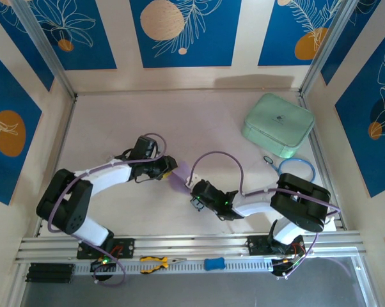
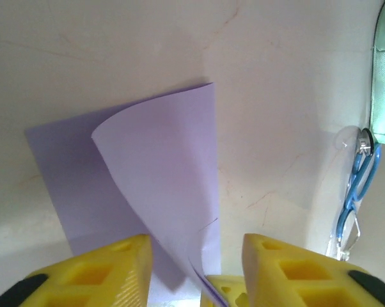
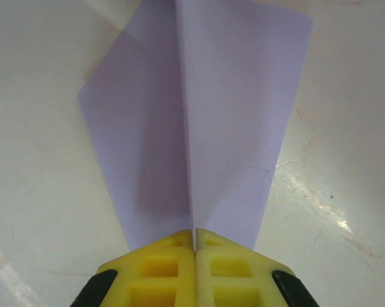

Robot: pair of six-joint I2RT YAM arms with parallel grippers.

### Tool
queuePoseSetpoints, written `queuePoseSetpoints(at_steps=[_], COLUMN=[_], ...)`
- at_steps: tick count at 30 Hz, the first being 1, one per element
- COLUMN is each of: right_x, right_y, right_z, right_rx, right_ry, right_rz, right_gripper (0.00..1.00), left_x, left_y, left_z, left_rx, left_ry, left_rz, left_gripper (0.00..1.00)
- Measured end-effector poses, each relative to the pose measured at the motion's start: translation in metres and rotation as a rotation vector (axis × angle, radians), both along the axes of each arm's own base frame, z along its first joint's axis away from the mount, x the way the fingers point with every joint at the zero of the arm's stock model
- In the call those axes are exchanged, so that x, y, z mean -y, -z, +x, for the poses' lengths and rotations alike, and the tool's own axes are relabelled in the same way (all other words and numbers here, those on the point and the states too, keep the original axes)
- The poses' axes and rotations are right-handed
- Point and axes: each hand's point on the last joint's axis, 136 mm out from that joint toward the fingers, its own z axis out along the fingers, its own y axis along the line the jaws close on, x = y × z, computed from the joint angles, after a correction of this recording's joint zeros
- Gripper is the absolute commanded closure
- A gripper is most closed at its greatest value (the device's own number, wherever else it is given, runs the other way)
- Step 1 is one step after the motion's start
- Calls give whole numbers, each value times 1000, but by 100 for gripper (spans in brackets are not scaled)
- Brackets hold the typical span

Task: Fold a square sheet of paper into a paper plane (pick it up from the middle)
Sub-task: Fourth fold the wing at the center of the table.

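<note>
Nearest us, on the rail between the arm bases, we note yellow-handled pliers [image 1: 155, 262] and a small blue object [image 1: 213, 263]. Right gripper [image 3: 194, 242]: fingers pressed together, pinching the square sheet of paper [image 3: 231, 109] by the free edge of its folded-over flap. In the right wrist view the flap lies to the right of that edge and the uncovered sheet to its left. Left gripper [image 2: 196, 249]: fingers spread, with a curled-up flap of the sheet running down into the gap between them; we cannot tell whether either pad touches it. In the top view the sheet sits at mid-table, between the two grippers, which face each other close together. Farther off, to the right, a blue-looped item [image 1: 298, 169] lies on the table. Beyond it, at the far right, sits the mint-green case [image 1: 279, 125], well apart from the paper.
</note>
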Motion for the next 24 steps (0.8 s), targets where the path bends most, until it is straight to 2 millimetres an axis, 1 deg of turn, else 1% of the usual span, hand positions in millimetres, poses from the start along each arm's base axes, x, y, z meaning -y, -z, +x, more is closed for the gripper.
queuePoseSetpoints(at_steps=[4, 7, 13, 19, 24], right_x=[-1, -2, -4, -9, -13], right_y=[2, 4, 5, 4, 5], right_z=[-1, -1, 0, 3, 3], right_rx=[-59, -104, -203, -321, -401], right_ry=[-1, 5, 31, 54, 73], right_rz=[40, 74, 151, 228, 277], right_gripper=[98, 98, 98, 98, 98], left_x=[-7, -11, -17, -18, -18], left_y=[-14, -20, -19, -18, -18], left_z=[3, 3, 2, 1, 1], left_rx=[45, 68, 61, 56, 55], left_ry=[-15, -21, -32, -34, -36], left_rz=[32, 52, 79, 83, 82], left_gripper=[46, 46, 47, 51, 59])
